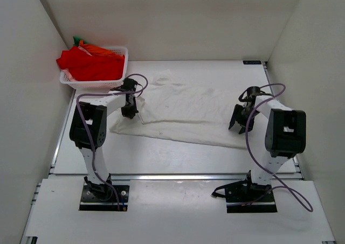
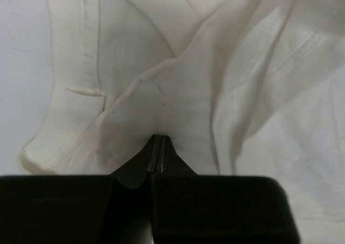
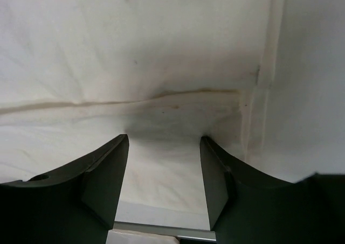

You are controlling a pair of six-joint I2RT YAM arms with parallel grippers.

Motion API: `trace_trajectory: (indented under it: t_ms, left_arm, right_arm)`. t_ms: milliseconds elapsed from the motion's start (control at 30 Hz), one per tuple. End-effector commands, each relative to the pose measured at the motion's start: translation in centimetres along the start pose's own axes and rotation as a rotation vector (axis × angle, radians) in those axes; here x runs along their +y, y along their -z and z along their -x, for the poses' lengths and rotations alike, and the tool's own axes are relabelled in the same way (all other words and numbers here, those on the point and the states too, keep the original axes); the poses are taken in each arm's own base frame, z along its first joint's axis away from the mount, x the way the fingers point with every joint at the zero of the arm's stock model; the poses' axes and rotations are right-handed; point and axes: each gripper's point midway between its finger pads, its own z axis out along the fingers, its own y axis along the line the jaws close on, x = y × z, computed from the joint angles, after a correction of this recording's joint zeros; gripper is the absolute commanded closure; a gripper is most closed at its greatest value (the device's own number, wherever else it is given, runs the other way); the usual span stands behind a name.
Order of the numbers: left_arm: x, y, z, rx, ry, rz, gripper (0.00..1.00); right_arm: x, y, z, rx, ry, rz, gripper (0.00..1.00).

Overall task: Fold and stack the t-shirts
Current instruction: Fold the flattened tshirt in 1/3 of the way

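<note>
White t-shirt [image 1: 183, 112] lay spread across the middle of the top view, wrinkled, lower edge running on a slant toward lower right, left end bunched. Left wrist view showed soft folds, a stitched hem and a tiny dark speck [image 2: 163, 100] on the cloth. Right wrist view showed a faint brownish crease line [image 3: 178, 96] and a seam down the right side. Left gripper [image 2: 156, 147] sat at the shirt's bunched left end, fingers closed tip to tip on a pinch of fabric. Right gripper [image 1: 241, 123] hung over the shirt's right end, fingers [image 3: 108, 168] spread wide with cloth lying between them, gripping nothing. In the upper left of the top view, a white lattice basket [image 1: 121, 51] held a red t-shirt [image 1: 91, 63] heaped up, with orange cloth [image 1: 99, 50] and a bit of green cloth [image 1: 77, 40] behind it. Basket stood just beside the left arm's wrist. Bare white table [image 1: 161, 158] showed below the shirt.
</note>
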Motion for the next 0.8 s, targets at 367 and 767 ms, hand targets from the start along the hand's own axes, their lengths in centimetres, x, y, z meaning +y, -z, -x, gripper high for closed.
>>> trace_trajectory:
  t_ms: [367,767]
  left_arm:
    - [1.3,5.1,-13.3,0.248,-0.147,0.021,1.00]
    - [1.1,9.6,-5.1,0.001,-0.045,-0.108,0.90]
  right_arm:
    - [-0.6,-1.9,6.3,0.005,0.044,-0.059,0.46]
    - [-0.7,2.1,3.3,-0.062,0.070,-0.052,0.45]
